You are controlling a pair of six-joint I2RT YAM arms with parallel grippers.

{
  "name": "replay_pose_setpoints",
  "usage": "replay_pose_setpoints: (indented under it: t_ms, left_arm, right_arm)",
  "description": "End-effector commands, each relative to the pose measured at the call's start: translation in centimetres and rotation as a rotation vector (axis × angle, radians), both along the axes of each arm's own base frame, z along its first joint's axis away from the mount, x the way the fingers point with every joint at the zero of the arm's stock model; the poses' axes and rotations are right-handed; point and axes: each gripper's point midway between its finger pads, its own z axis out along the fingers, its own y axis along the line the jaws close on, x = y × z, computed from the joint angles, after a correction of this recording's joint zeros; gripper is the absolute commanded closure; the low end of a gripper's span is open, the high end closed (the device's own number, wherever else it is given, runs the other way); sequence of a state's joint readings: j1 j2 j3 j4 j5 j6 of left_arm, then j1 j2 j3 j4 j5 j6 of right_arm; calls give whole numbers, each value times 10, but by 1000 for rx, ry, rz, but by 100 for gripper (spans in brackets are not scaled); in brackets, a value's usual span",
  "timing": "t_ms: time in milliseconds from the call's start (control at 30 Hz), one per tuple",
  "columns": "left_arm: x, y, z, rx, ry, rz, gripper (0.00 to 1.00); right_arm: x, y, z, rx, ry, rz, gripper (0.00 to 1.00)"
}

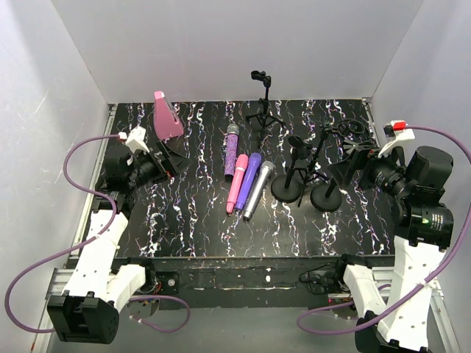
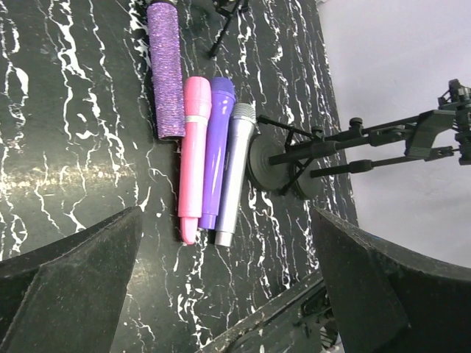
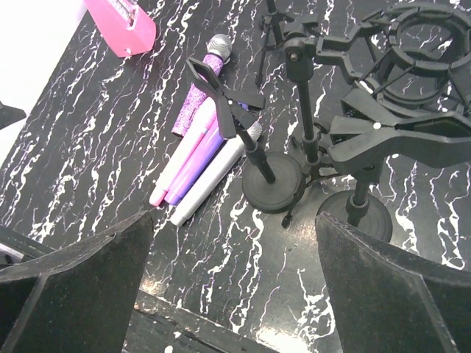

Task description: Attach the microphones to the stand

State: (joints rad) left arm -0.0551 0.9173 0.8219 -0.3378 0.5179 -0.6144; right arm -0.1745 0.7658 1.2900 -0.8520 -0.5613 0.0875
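Microphones lie in a tight group mid-table on the black marbled table (image 1: 184, 213), heads toward the far side. The glittery purple microphone (image 1: 232, 151) sits farthest back. The pink microphone (image 1: 237, 184), plain purple microphone (image 1: 249, 178) and silver-grey microphone (image 1: 259, 190) lie side by side, touching. Just right of them stand two round-base clip stands (image 1: 287, 184), and a tripod stand (image 1: 263, 110) is farther back. The left gripper (image 2: 227, 220) at the left and the right gripper (image 3: 234, 220) at the right both hold their jaws wide with nothing between them. The microphones look like stiff, light plastic sticks, so weight should be no trouble. Their smooth round barrels may roll or slip, though the glittered one probably less. The packed three leave no finger room between them, so the silver-grey one's free right side or the glittery one seems the easiest start. A hold across the barrel near mid-length would leave the handle free for a clip.
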Motion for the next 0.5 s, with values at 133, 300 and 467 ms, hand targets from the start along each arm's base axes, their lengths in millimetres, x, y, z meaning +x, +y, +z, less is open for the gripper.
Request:
replay_pose_setpoints:
  t_ms: [133, 300, 467]
  left_arm:
    - [-6, -15, 20, -75, -4, -82, 2]
    - [-9, -20, 19, -102, 20, -113, 2]
    - [-9, -24, 20, -115, 32, -135, 2]
  right_arm:
    - [-10, 13, 2, 22, -3, 89, 2]
    - [-28, 35, -3, 5, -39, 303, 2]
    - [-43, 48, -21, -68, -106, 509, 2]
